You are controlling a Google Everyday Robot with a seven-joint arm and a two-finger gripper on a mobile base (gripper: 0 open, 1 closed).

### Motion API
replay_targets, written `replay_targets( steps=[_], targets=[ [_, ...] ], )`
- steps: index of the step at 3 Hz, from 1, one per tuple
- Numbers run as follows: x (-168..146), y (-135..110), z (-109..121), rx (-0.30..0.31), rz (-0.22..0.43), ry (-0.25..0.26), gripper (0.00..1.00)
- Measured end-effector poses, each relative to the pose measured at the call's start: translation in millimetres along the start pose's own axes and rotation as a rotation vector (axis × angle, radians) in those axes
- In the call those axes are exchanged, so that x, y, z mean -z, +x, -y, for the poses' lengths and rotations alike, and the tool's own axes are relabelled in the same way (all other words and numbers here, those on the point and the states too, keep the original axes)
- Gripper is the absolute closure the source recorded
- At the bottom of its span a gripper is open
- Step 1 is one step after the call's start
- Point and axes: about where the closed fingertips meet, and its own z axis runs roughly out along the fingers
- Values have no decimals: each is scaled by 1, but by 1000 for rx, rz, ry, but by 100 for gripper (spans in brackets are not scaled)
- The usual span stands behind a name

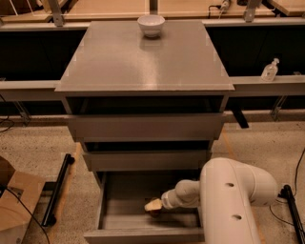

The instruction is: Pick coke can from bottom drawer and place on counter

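The bottom drawer is pulled open at the foot of the grey cabinet. My gripper, with a tan tip, reaches from the right into the drawer, low over its floor near the middle. The white arm covers the drawer's right side. No red coke can shows plainly; only a small dark shape sits right under the gripper's tip, and I cannot tell what it is. The counter is the cabinet's glossy grey top, and a white bowl stands at its far edge.
The two upper drawers stick out slightly above the open one. A cardboard box and a black bar lie on the floor at left. A clear bottle stands on the right ledge. Wooden tabletops run behind.
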Motion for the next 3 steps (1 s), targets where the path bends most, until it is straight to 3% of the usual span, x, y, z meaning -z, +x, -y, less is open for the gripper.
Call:
replay_targets(
  steps=[1, 3],
  targets=[
    [-14, 1, -12, -2, -23, -34, 49],
    [-13, -2, -17, -1, -25, -43, 95]
  ],
)
